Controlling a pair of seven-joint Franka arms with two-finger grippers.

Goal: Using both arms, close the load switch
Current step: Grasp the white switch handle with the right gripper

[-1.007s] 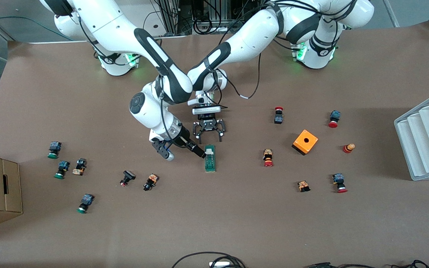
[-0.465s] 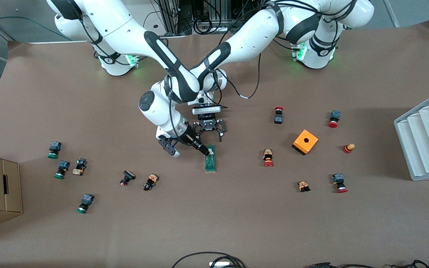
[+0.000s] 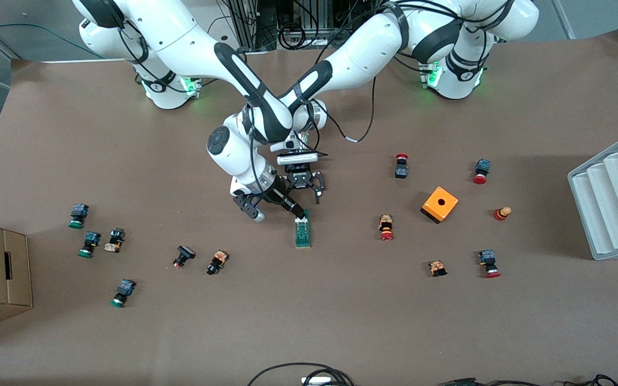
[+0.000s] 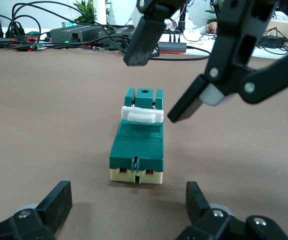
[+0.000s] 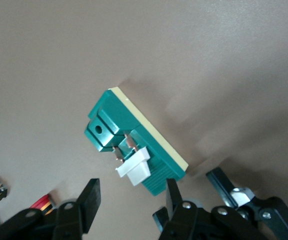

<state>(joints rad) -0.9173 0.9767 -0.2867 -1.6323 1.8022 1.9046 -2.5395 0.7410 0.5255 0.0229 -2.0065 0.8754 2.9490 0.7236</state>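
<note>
No readable text

No lettering, label, brand, number or sign can be made out on anything in view.

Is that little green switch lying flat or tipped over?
Flat. The load switch rests with its cream base on the table, white tab on top; no fingers touch it.

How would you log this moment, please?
load switch: on table | right gripper: open, over white tab | left gripper: open, by switch

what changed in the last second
The right gripper swung in toward the load switch and its fingers narrowed; one fingertip now sits at the white tab, which isn't gripped yet. The left gripper, open by the switch's tab end, stayed put, as did the switch.
</note>
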